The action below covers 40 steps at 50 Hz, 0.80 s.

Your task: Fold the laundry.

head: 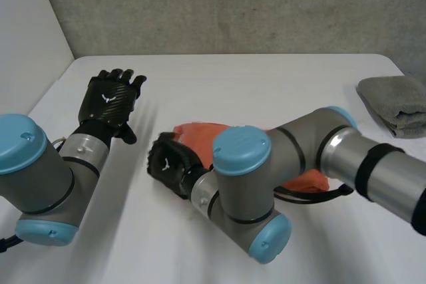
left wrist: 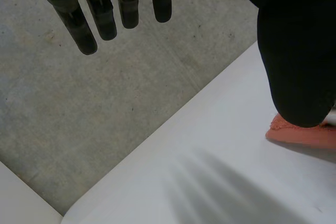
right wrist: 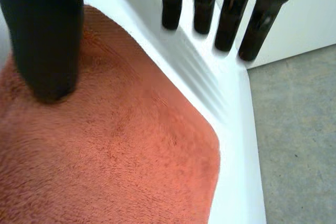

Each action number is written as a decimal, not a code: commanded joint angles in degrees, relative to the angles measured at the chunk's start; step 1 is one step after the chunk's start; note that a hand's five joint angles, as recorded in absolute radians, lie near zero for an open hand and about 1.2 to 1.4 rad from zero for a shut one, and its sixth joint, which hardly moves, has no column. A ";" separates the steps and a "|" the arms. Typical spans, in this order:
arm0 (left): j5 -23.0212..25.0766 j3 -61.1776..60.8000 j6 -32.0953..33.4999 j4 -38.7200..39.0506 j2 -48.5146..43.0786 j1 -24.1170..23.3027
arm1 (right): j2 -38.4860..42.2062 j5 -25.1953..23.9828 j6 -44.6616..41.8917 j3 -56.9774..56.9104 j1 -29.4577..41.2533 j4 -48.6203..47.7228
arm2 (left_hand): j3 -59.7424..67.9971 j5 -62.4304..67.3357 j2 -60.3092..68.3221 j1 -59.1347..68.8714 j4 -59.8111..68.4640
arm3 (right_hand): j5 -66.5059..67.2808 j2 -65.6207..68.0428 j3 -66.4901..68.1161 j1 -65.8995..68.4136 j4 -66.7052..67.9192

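Two open, empty hands: the right hand (head: 171,162), fingers partly curled, lies over the left edge of the towel (head: 202,135); the left hand (head: 110,100) is well apart, farther left.

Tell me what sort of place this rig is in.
Likely a lab or test cell, not a home: a bare white table, a raw concrete wall behind it, and just an orange towel and a folded grey towel.
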 commanded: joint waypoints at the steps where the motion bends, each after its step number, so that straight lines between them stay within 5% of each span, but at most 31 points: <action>1: 0.25 1.01 -0.50 0.01 0.15 -0.09 | -8.01 5.26 9.49 2.13 -1.83 0.14 | -2.14 -2.60 -1.70 -0.93 -1.59 | -17.08 -14.53 -15.16 -10.51 -16.54; 7: 0.69 3.83 -1.21 0.01 0.23 -3.34 | -19.59 7.55 32.32 11.16 -13.41 1.89 | -2.14 -2.60 -1.70 -0.93 -1.59 | -17.08 -14.53 -15.16 -10.51 -16.54; 12: 0.86 7.34 -2.96 -2.18 -1.61 -9.67 | -24.46 6.06 41.68 19.78 -20.19 7.17 | -2.14 -2.60 -1.70 -0.93 -1.59 | -17.08 -14.53 -15.16 -10.51 -16.54; 22: 1.57 19.71 -2.71 -15.61 -17.40 -14.07 | -24.64 3.51 41.07 34.56 -28.81 0.33 | -2.09 -2.55 -1.66 -0.89 -1.54 | -15.34 -12.79 -13.42 -8.77 -14.80; 27: -1.23 23.86 -0.60 -21.51 -22.17 -13.98 | -24.46 3.25 39.75 37.90 -30.75 -3.98 | -1.92 -2.38 -1.49 -0.72 -1.37 | 0.46 3.01 2.38 7.04 1.00; 35: -6.78 22.29 3.10 -21.79 -21.65 -14.77 | -23.05 4.39 31.32 40.28 -33.47 -5.66 | -1.92 -2.38 -1.49 -0.72 -1.37 | 50.74 53.29 52.66 57.31 51.28; 40: -6.87 19.92 3.10 -21.79 -17.35 -15.74 | -24.19 5.00 24.04 42.47 -36.37 -6.71 | -1.92 -2.38 -1.49 -0.72 -1.37 | 52.92 55.47 54.84 59.49 53.46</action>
